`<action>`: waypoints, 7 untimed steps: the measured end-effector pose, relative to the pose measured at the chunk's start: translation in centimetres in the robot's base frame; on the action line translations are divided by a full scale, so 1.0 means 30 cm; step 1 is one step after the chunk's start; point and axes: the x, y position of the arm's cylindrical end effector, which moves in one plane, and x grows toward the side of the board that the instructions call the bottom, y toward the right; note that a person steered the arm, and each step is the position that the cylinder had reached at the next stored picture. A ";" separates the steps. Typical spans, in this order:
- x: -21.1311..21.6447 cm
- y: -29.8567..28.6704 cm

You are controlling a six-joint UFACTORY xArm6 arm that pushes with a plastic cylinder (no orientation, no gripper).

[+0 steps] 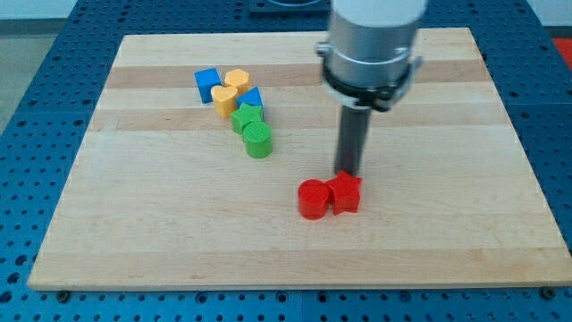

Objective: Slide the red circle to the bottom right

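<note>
My tip (347, 174) (bare rod tool, nothing to open or hold) is low, just behind red block (346, 193), beside red circle (314, 199). Risk: push drives wrong block, circle slips leftward.

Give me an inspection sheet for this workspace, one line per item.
Surface: wooden board on a blue perforated table.
Job's things: red circle below centre, touching the other red block on its right.
Clutter: cluster at upper left: blue block, yellow blocks, second blue block, green blocks.
Grippers: none; my tip sits just behind the red pair.
Cables: nothing seen.
Surroundings: nothing seen.
</note>
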 end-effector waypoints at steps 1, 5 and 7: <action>0.008 -0.094; 0.176 -0.230; 0.234 -0.226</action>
